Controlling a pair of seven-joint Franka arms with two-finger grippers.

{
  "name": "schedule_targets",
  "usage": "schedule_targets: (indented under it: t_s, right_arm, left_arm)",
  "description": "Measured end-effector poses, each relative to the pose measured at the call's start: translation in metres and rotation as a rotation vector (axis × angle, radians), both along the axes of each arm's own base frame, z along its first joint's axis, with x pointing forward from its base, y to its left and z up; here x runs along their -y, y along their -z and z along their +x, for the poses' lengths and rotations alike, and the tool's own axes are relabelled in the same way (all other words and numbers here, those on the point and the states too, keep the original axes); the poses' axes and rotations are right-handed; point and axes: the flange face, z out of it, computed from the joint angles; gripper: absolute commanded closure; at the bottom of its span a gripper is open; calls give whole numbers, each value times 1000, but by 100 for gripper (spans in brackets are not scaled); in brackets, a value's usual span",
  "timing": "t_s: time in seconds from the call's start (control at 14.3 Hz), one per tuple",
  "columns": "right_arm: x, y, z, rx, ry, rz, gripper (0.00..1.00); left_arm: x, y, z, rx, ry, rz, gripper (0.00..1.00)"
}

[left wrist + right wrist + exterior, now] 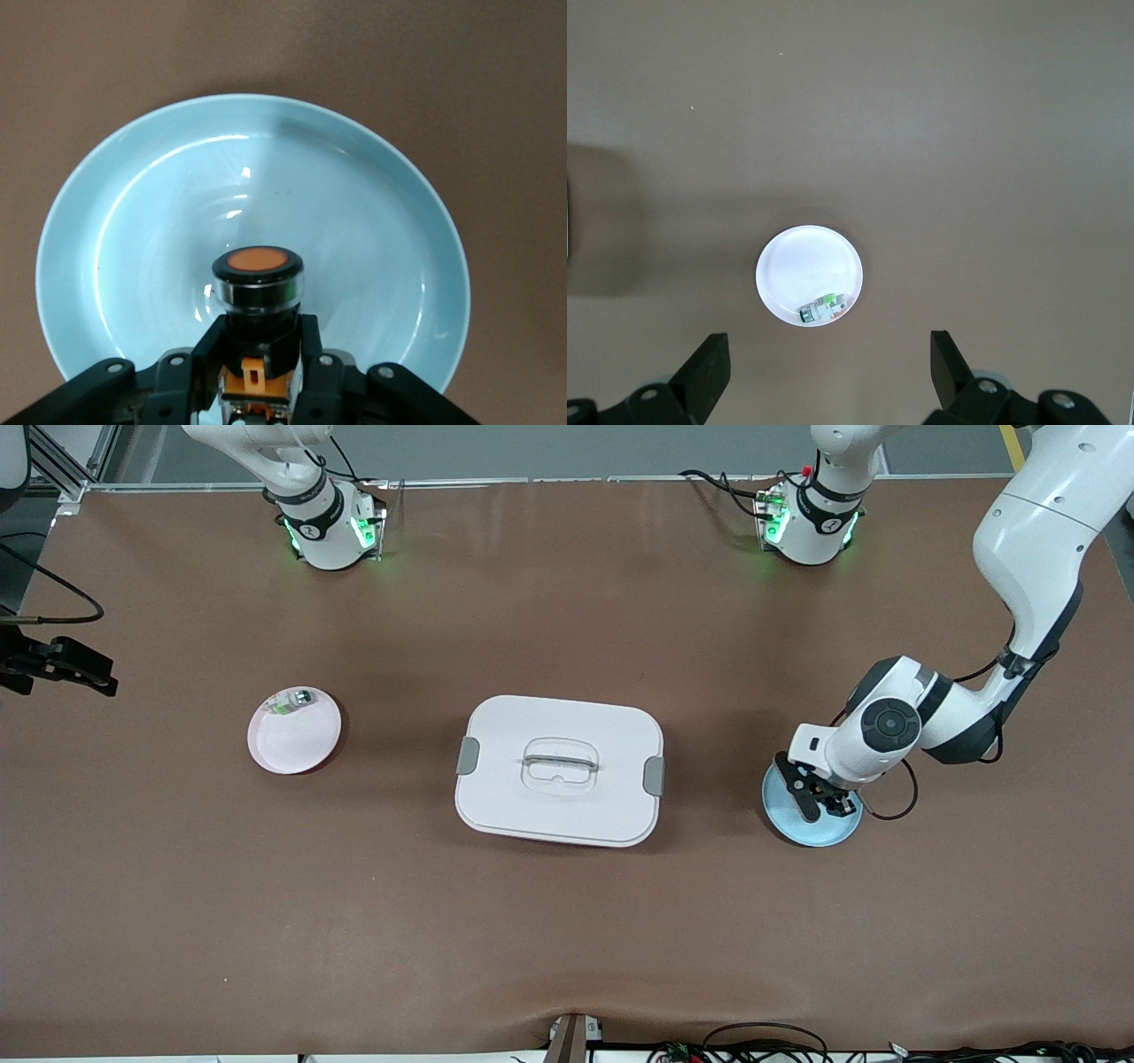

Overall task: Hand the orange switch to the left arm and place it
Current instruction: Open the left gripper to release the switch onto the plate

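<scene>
Orange switch (258, 274) between left fingers (208, 350) over blue plate (133, 221), box (559, 770) alongside

Two plates, two small parts, brown table
Pink plate (293, 732) toward right arm's end holds a clear part with green end (292, 703) by its rim; blue plate (811, 826) toward left arm's end; brown table (567, 921)

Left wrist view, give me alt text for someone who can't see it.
The left gripper is opening around the orange switch, orange face up, over the middle of a pale blue plate on the brown table.
</scene>
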Motion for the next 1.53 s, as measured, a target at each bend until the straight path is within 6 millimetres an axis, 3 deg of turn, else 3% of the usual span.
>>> schedule_targets:
  t_s: [0.21, 0.56, 0.84, 1.05, 1.53]
  right_arm:
    - [0, -1, 0, 4, 0, 1, 0]
    - [-1, -5, 4, 41, 7, 54, 0]
    - [11, -5, 1, 64, 29, 74, 0]
    - [10, 0, -14, 76, 31, 85, 0]
    - [2, -3, -24, 89, 18, 89, 0]
  left_arm:
    - [-2, -19, 19, 27, -39, -3, 0]
    - [17, -86, 51, 10, -242, -16, 0]
    - [61, -145, 65, 25, -487, 7, 0]
    - [95, -189, 65, 56, -600, 43, 0]
    - [91, -245, 70, 28, -776, -50, 0]
